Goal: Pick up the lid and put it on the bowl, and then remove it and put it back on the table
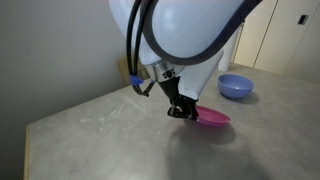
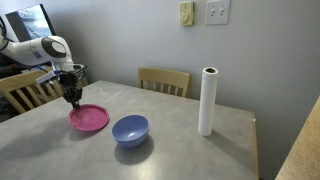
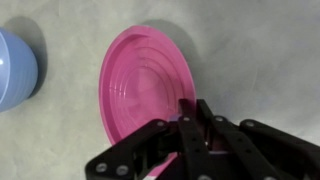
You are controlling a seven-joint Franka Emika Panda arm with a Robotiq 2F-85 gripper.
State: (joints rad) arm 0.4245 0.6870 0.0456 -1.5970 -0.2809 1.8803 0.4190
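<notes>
The magenta-pink lid [image 3: 150, 85] fills the middle of the wrist view, ridged face up. My gripper [image 3: 195, 115] is shut on its near rim, fingers close together over the edge. In both exterior views the gripper [image 1: 182, 110] [image 2: 73, 97] holds one edge of the lid [image 1: 212, 118] [image 2: 88, 119], which sits low over the grey table [image 1: 100, 130] [image 2: 180, 150]; I cannot tell whether it touches. The blue bowl [image 2: 130, 129] [image 1: 236, 86] stands empty beside the lid, a short gap away, and shows at the left edge of the wrist view [image 3: 15, 65].
A white paper towel roll [image 2: 208, 100] stands upright near the table's right side. A wooden chair [image 2: 163, 80] is at the far edge and another [image 2: 20, 92] behind the arm. The table edge [image 1: 40, 120] runs close to the wall.
</notes>
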